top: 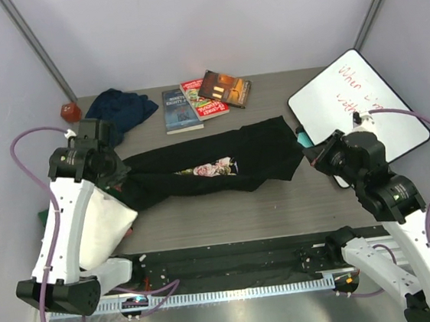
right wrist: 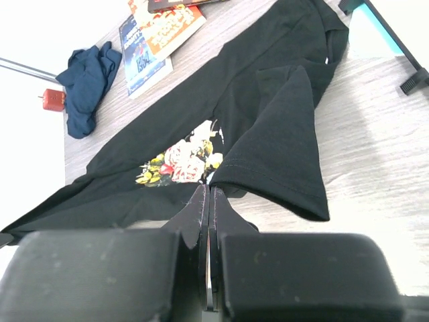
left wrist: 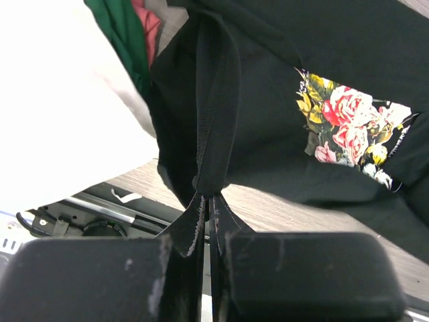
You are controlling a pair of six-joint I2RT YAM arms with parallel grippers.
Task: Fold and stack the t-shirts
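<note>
- The black t-shirt [top: 245,154] was held up above the grey tabletop [top: 281,208] as a long, narrow band. Its long axis ran left to right between the two arms, and a rose print [top: 214,168] showed near its middle.
- A folded white t-shirt [top: 102,219] sat just near-left of the black t-shirt's left end. A green t-shirt [left wrist: 124,30] was partly hidden under it.
- A crumpled navy t-shirt [top: 121,109] lay on the far side of the black t-shirt's left end, well apart from it and beside some books [top: 197,101].
- The left end effector [left wrist: 208,200] was at the black t-shirt's left end, its fingers pressed together on a bunched strip of the black cloth.
- The right end effector [right wrist: 207,194] was at the black t-shirt's right end, its fingers closed narrow at the corner of a sleeve hem. It pinched that corner, though the hold was small.
- Each arm held its own end, so the coming fold would likely go across the black t-shirt's short axis or bring one end over to the other. The left arm was the nearer one to the folded white and green t-shirts.
</note>
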